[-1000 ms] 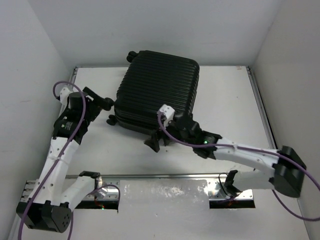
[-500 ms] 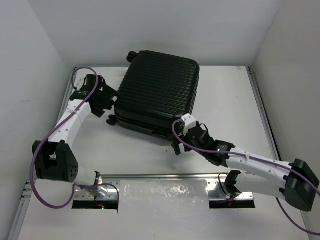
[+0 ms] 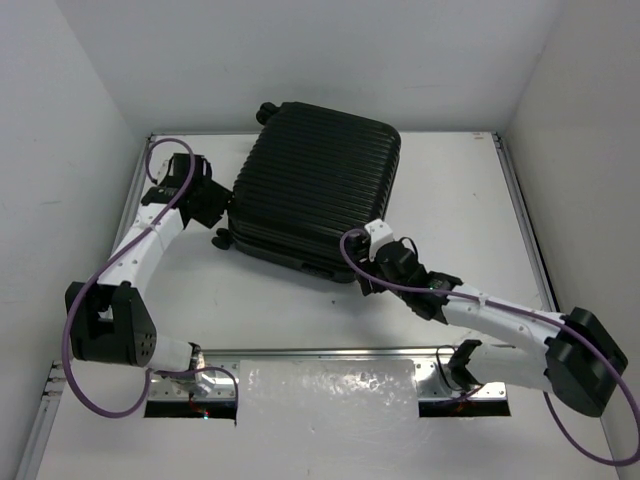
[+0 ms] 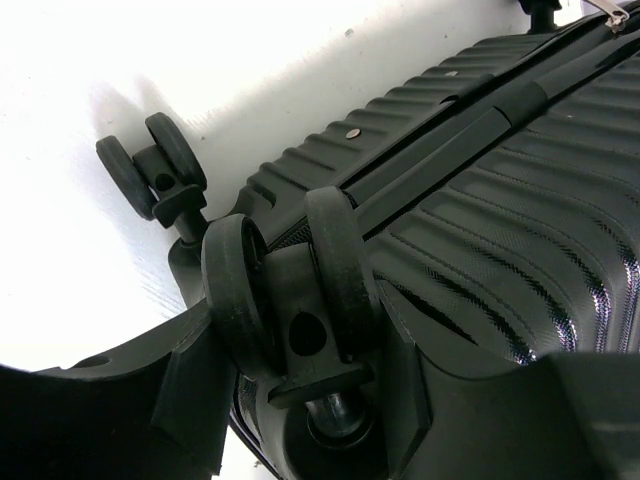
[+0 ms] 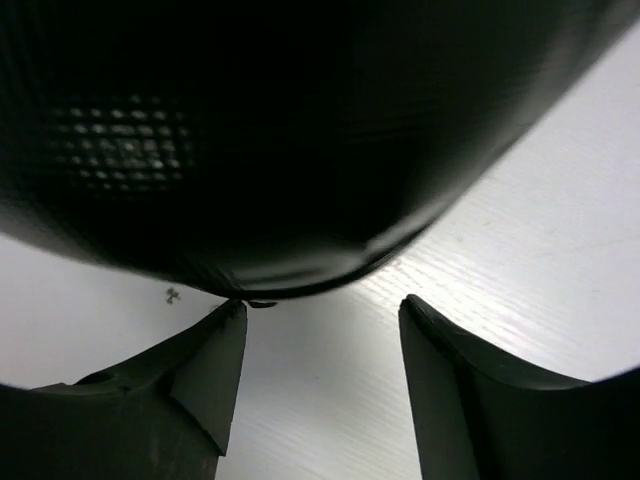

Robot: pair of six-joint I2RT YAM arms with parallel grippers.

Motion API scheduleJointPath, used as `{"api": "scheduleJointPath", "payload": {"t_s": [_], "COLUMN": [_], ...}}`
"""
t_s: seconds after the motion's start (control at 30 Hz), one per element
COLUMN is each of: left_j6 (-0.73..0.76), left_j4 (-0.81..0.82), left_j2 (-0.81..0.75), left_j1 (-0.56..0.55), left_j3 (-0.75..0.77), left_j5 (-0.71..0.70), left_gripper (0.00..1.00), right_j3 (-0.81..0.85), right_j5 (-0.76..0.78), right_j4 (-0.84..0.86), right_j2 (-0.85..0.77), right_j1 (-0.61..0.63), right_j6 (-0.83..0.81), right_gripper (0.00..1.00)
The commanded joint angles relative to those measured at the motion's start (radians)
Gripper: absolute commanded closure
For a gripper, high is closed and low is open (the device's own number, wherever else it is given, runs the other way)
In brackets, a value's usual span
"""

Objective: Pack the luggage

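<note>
A large black ribbed hard-shell suitcase (image 3: 320, 185) lies closed. The left gripper (image 4: 300, 330) pinches 1 black caster wheel (image 4: 335, 255), likely anchoring it; the right gripper (image 5: 322, 310), spread, noses its near corner.

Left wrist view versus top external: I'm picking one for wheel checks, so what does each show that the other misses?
Only left wrist: a caster wheel close up, inside the left hand. Only top external: the whole closed luggage and the right hand at its near corner. Both: ribbed black shell, white table.
</note>
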Motion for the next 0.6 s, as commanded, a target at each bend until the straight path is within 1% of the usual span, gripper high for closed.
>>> {"api": "scheduleJointPath", "payload": {"t_s": [0.0, 0.03, 0.13, 0.2, 0.23, 0.3, 0.4, 0.47, 0.5, 0.57], "left_j6": [0.066, 0.067, 0.081, 0.084, 0.086, 0.089, 0.098, 0.104, 0.109, 0.118], "left_j4": [0.03, 0.039, 0.05, 0.061, 0.065, 0.081, 0.092, 0.095, 0.099, 0.104], "left_j2": [0.034, 0.034, 0.035, 0.035, 0.034, 0.034, 0.034, 0.031, 0.029, 0.025], "left_j1": [-0.004, -0.004, -0.003, -0.004, -0.004, -0.004, -0.003, -0.004, -0.004, -0.004], "left_j3": [-0.007, -0.011, -0.019, -0.025, -0.031, -0.039, -0.048, -0.05, -0.051, -0.053], "left_j5": [0.057, 0.06, 0.063, 0.068, 0.079, 0.086, 0.088, 0.088, 0.088, 0.088], "left_gripper": [1.0, 1.0, 1.0, 1.0, 1.0, 1.0, 1.0, 1.0, 1.0, 1.0], "right_j3": [0.038, 0.034, 0.009, 0.003, -0.002, -0.016, -0.035, -0.075, -0.094, -0.138], "right_j5": [-0.086, -0.107, -0.157, -0.152, -0.152, -0.149, -0.129, -0.112, -0.108, -0.097], "right_j4": [0.092, 0.121, 0.194, 0.224, 0.265, 0.338, 0.401, 0.487, 0.518, 0.611], "right_j2": [0.037, 0.045, 0.054, 0.074, 0.082, 0.103, 0.131, 0.134, 0.13, 0.117], "right_j1": [0.002, 0.002, 0.001, 0.001, 0.002, 0.002, 0.002, 0.002, 0.001, 0.001], "right_j6": [-0.016, -0.015, -0.005, 0.004, 0.013, 0.024, 0.039, 0.051, 0.059, 0.077], "right_gripper": [0.43, 0.49, 0.5, 0.5, 0.51, 0.59, 0.76, 0.82, 0.88, 0.89]}}
